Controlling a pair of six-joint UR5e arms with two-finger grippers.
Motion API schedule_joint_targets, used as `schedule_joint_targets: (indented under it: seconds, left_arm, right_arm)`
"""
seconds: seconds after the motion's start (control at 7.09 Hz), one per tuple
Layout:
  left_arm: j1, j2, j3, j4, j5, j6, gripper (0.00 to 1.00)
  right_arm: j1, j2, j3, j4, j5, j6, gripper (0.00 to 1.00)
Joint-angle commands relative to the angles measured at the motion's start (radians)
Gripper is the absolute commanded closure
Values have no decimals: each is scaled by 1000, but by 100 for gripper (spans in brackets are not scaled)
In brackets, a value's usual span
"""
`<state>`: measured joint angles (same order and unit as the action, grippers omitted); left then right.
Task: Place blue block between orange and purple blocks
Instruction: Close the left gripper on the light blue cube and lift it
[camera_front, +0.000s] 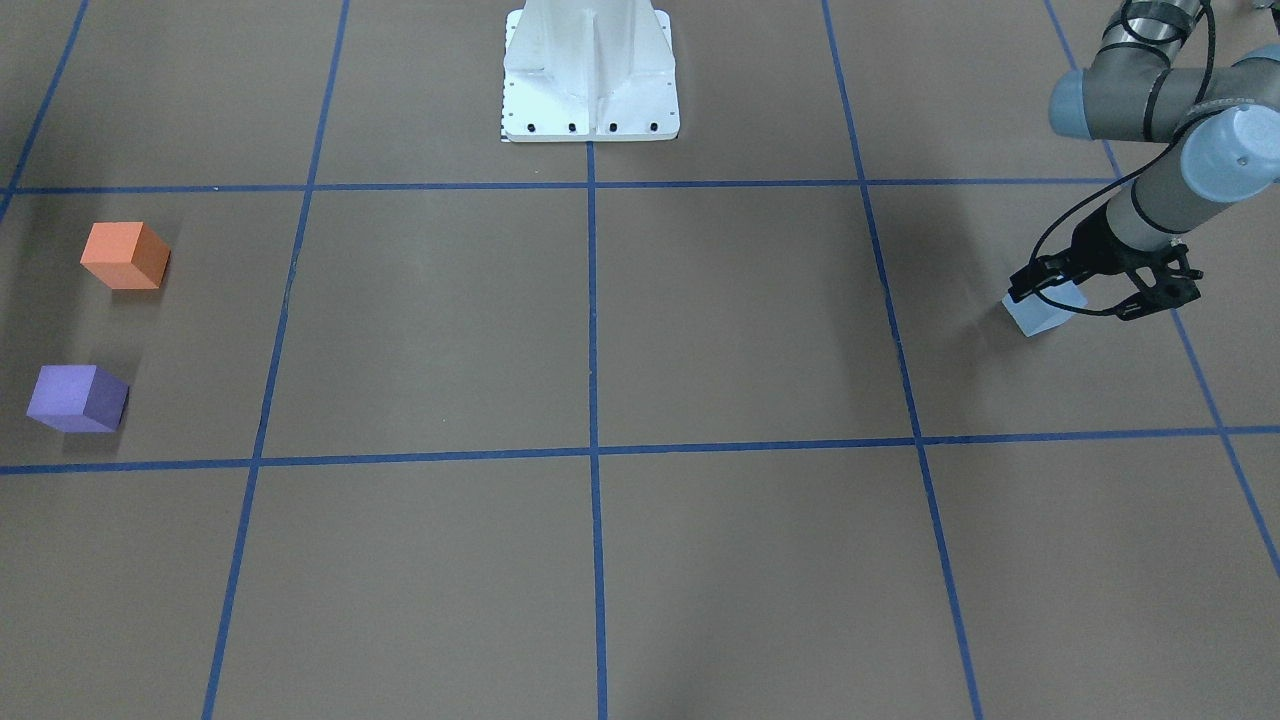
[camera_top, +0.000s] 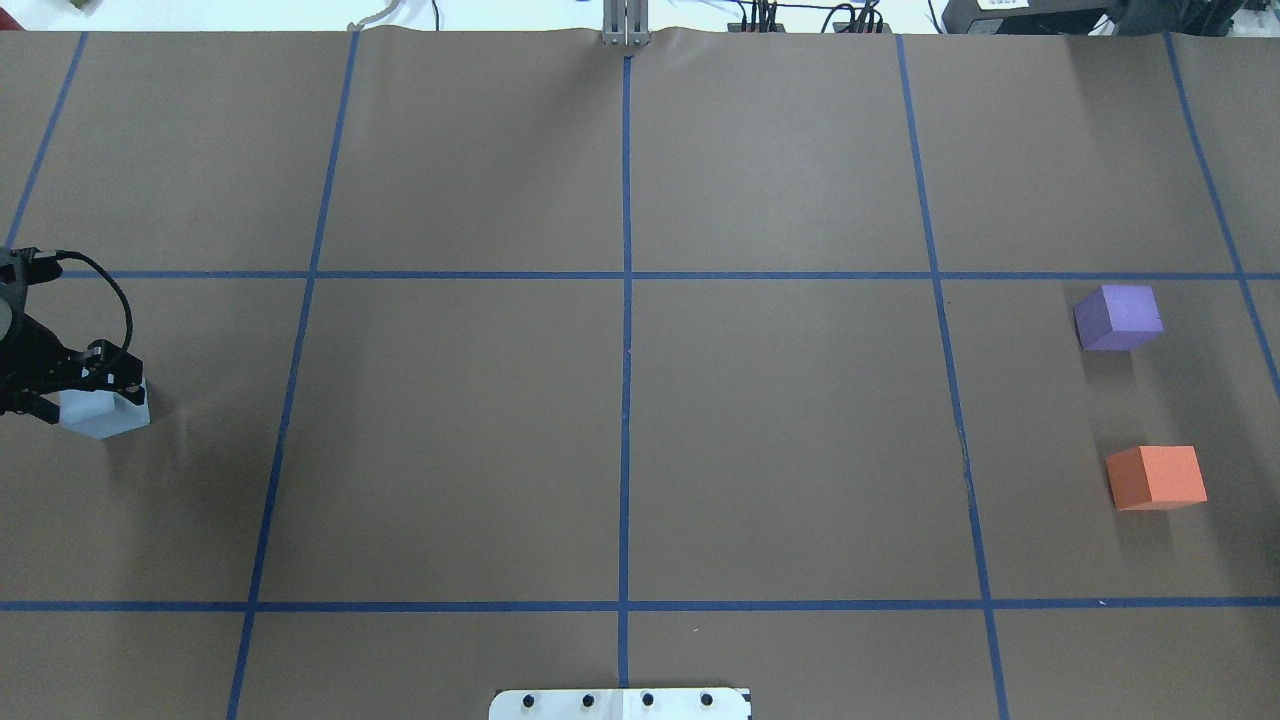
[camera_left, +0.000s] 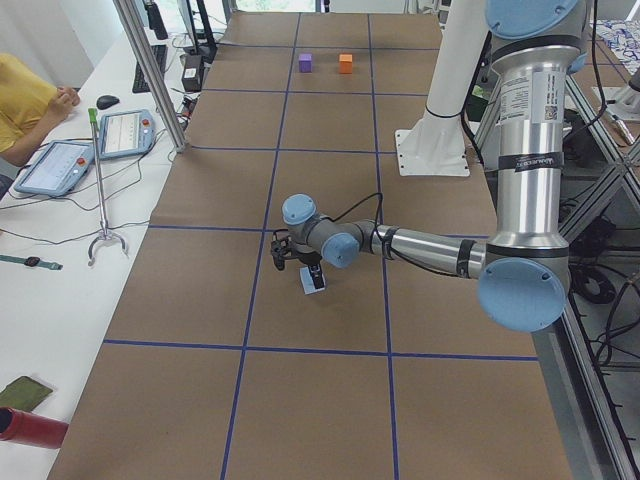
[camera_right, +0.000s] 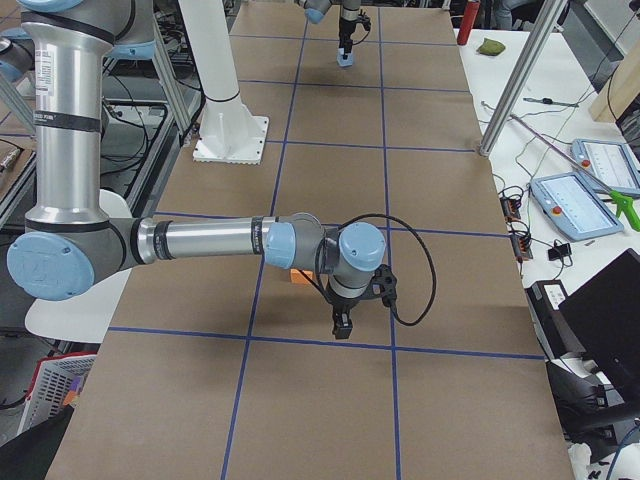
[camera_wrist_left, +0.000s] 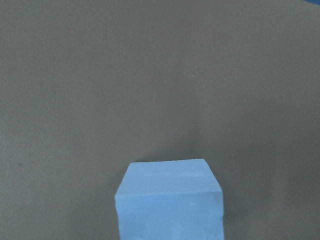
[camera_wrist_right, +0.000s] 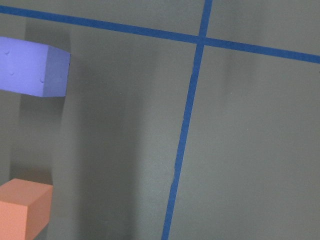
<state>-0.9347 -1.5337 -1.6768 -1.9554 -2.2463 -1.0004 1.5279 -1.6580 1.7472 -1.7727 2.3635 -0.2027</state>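
Note:
The light blue block sits at the table's far left end, also in the overhead view and large at the bottom of the left wrist view. My left gripper is open over it, low over the table. The orange block and the purple block stand a gap apart at the far right end, also in the front view as orange and purple. My right gripper hovers near them, seen only from the right side; it is open.
The white robot pedestal stands at mid-table on the robot's side. Blue tape lines divide the brown table into squares. A side table with tablets and an operator lies beyond the far edge.

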Motion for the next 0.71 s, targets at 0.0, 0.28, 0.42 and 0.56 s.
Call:
schedule_joint_targets:
  seconds: [0.0,0.28,0.42,0.56]
  left_arm:
    - [19,-16,26,0,17,2,6]
    - [54,-17,43,-2,58,0,7]
    - [54,-17,42,-2,68,-1,28]
    - [54,-17,26,-2,57,-4,99]
  right_arm:
    - [0,1,0,-1,2,0,0]
    - [-2,1,-2,-1,3,0,0]
    - [-2,1,0,1,3,-1,0]
    - [-2,1,2,1,2,-1,0]
